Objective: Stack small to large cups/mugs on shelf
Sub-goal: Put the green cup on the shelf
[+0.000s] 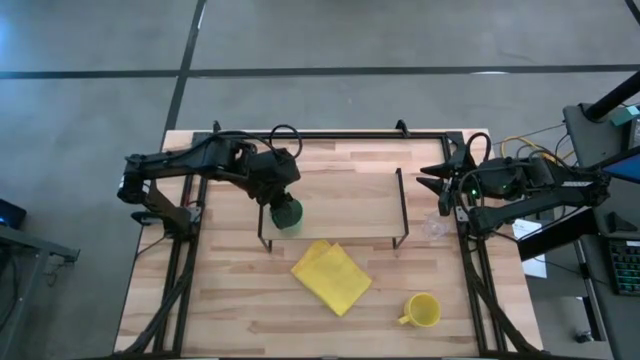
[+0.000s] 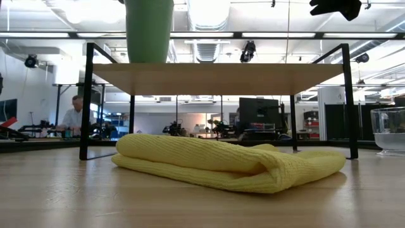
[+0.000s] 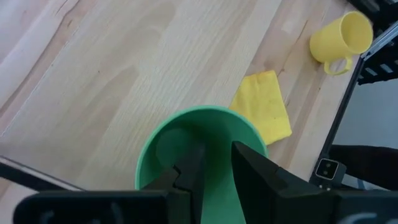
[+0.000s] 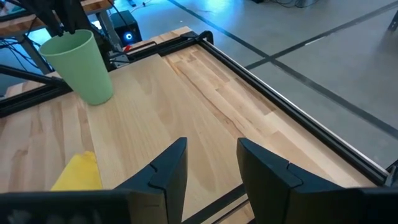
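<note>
My left gripper [image 1: 277, 192] is closing at the green cup [image 1: 288, 214], which is upright at the near left corner of the shelf [image 1: 345, 200]. In the low view the cup [image 2: 149, 30] has its base level with the shelf top [image 2: 221, 77]. The yellow mug [image 1: 422, 310] stands on the table near the right front. The clear glass cup [image 1: 435, 228] stands on the table just right of the shelf. My right gripper [image 1: 440, 182] is open and empty, above the table's right side by the shelf's right end. My left gripper does not hold the green cup yet. Both fingers are over the cup's mouth, with no wall between them. The fingers come from above, pointing down. The cup is upright, its base at the shelf top.
A folded yellow cloth [image 1: 331, 276] lies on the table in front of the shelf. Black rails [image 1: 470, 270] run along the table's sides. A person [image 2: 76, 117] sits far behind the table in the room.
</note>
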Tool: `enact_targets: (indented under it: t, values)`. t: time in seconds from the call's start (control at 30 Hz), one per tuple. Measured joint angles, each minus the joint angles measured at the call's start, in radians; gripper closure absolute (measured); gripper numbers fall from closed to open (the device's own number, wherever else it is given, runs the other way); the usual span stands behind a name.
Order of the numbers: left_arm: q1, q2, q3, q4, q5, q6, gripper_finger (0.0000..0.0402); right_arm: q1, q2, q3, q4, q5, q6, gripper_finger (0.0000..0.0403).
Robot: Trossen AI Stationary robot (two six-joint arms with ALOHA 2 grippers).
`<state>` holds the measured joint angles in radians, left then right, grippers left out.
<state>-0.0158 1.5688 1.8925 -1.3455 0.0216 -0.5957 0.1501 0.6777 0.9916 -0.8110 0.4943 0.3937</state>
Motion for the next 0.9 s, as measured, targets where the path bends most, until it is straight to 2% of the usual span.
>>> enact_targets:
  t: [0.23,0.57,0.9]
  values:
    - [0.0,-0.001,-0.021,-0.047,-0.051,0.028,0.0395,0.0,0.0,0.0,0.0,0.0,0.0,0.0268]
    - [0.001,0.0,-0.1,-0.034,-0.068,0.025,0.0401,0.0,0.0,0.0,0.001,0.0,0.0,0.0268]
    - [0.001,0.0,-0.121,-0.025,-0.102,0.026,0.0401,0.0,0.0,0.0,0.001,0.0,0.0,0.0268]
